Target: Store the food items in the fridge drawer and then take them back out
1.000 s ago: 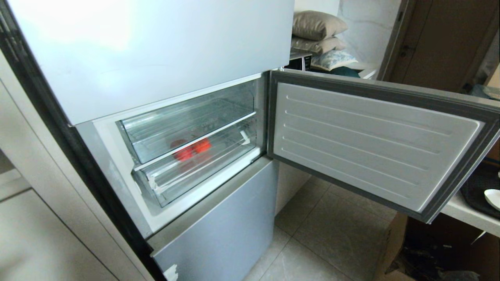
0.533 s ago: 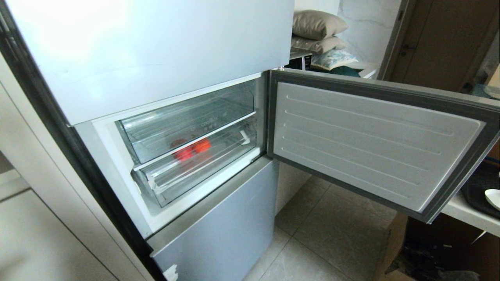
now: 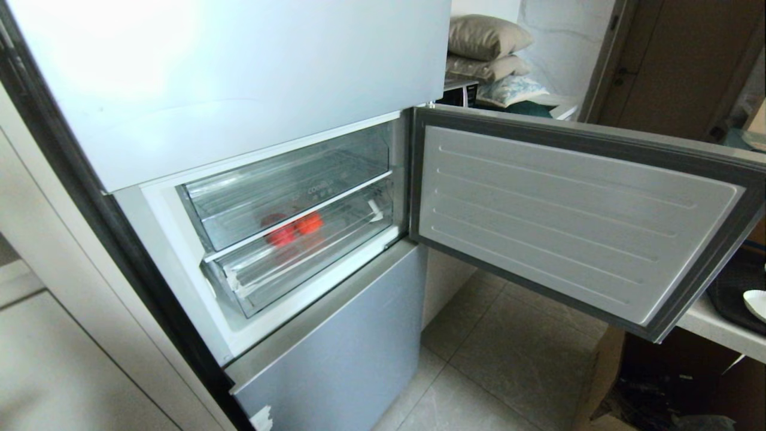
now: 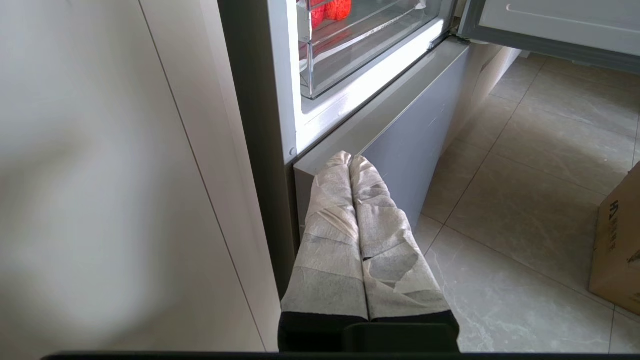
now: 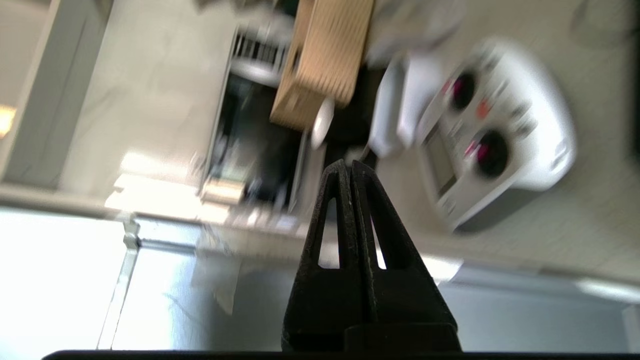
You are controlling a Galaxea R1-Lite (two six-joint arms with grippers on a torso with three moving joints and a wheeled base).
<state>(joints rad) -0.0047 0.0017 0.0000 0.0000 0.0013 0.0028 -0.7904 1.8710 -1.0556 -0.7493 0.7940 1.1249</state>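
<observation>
Two food items lie side by side in the fridge drawer, seen through its clear front: a round red one and an orange-red one. The drawer is pushed in under a clear bin with faint lettering. Neither arm shows in the head view. My left gripper, wrapped in white tape, is shut and empty, low beside the fridge's bottom panel, with the food items above it. My right gripper, black, is shut on nothing, over a blurred grey surface.
The compartment's door stands swung wide to the right over the tiled floor. A blue-grey panel closes the fridge below. A cardboard box sits on the floor. A counter with a dark tray is at the right.
</observation>
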